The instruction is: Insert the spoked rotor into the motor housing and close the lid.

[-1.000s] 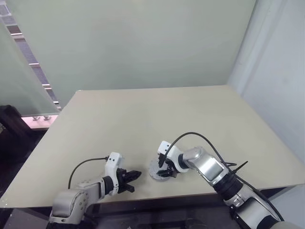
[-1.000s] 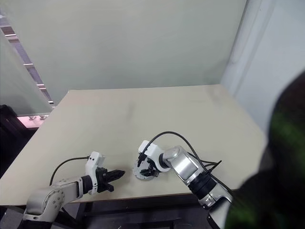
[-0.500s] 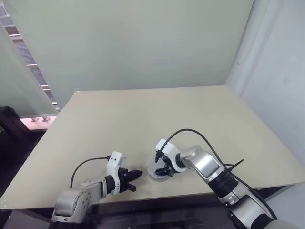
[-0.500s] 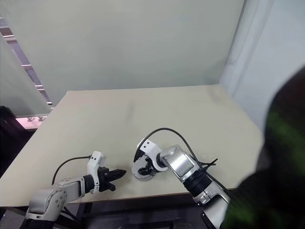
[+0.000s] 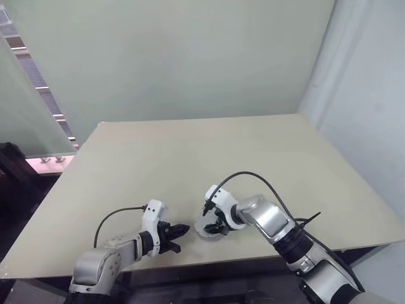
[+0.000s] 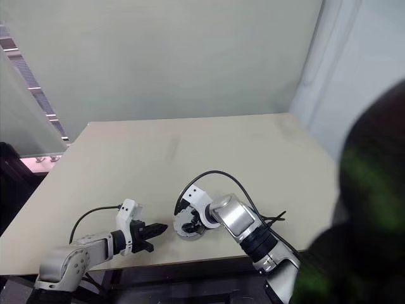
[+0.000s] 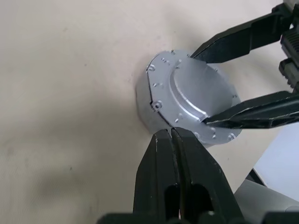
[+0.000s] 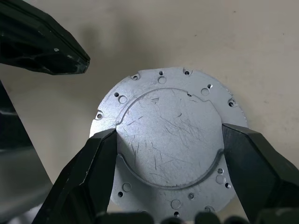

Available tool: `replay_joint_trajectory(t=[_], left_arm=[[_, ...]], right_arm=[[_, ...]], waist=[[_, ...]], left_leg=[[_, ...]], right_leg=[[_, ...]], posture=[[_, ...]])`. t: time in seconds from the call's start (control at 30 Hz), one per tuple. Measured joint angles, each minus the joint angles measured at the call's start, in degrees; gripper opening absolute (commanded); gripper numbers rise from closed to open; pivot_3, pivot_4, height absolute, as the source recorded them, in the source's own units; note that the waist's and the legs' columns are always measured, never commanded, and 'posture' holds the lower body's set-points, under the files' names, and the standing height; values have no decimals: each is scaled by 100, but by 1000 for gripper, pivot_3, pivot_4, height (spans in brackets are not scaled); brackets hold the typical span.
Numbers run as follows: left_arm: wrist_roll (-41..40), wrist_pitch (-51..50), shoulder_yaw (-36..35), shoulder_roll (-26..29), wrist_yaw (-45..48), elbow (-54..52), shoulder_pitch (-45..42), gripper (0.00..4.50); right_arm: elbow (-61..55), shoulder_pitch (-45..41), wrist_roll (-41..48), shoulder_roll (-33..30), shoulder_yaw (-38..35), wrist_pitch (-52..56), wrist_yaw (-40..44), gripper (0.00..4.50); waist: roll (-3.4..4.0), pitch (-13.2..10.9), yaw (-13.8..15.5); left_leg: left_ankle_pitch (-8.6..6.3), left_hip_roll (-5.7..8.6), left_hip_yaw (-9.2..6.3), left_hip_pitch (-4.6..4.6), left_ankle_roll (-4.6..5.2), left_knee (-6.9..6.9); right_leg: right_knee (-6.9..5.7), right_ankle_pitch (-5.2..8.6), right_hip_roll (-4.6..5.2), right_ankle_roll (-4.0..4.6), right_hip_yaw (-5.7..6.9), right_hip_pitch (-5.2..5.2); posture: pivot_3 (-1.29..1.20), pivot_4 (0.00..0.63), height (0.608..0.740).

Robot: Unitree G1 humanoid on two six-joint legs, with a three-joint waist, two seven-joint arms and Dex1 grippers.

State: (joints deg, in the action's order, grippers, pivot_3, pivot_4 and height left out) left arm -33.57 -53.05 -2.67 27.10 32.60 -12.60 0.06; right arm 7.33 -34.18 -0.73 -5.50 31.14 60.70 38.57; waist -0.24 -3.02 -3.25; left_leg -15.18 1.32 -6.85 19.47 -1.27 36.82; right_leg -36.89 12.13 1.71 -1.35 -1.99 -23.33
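Observation:
The motor housing point(image 7: 144, 105), a silver round cup, stands on the table near its front edge. The lid point(image 8: 161, 91), a grey disc with a raised round hub, lies flat on top of it. My right gripper point(image 8: 169, 135) comes down over the lid, its two fingers point(image 7: 243, 35) pressed against opposite sides of the hub. My left gripper point(image 7: 171, 134) is shut and empty, its tips just beside the housing's wall. In the left eye view the housing point(image 5: 204, 232) sits between the left gripper point(image 5: 180, 230) and the right gripper point(image 5: 216, 225). The spoked rotor is hidden.
The beige table point(image 5: 221, 152) stretches far back to a pale wall. Its front edge runs close behind both grippers. A black cable point(image 5: 253, 177) arches over my right wrist. A dark blurred shape point(image 6: 373, 209) covers the right side of the right eye view.
My right wrist has rolled a little while its fingers stay on the lid's hub. The left gripper and the housing have kept their places. The camera has shifted slightly.

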Motion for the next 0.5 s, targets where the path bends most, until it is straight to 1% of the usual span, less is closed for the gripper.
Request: replay_joint_trajectory(t=[0.13,0.27,0.5], left_arm=[[19,0,5,0,0,11,-6,0],[22,0,21,-1,5,21,-14,0],[43,0,21,4,19,29,-15,0]], right_arm=[[23,121,7,134,-89,-104,-255,3209],[-37,243,31,112,-117,-298,-300,3209],[-169,505,84,-169,-40,-1015,-134,3209]], waist=[[0,8,-81],[0,8,-101],[-1,8,-104]], left_leg=[[2,-3,-3,-1,-5,0],[3,-1,-2,-1,-7,3],[3,2,-3,8,-7,4]], right_leg=[[-2,5,-2,8,4,0],[-1,5,1,9,3,-1],[0,5,2,8,2,-5]], posture=[[0,0,740],[0,0,740],[0,0,740]])
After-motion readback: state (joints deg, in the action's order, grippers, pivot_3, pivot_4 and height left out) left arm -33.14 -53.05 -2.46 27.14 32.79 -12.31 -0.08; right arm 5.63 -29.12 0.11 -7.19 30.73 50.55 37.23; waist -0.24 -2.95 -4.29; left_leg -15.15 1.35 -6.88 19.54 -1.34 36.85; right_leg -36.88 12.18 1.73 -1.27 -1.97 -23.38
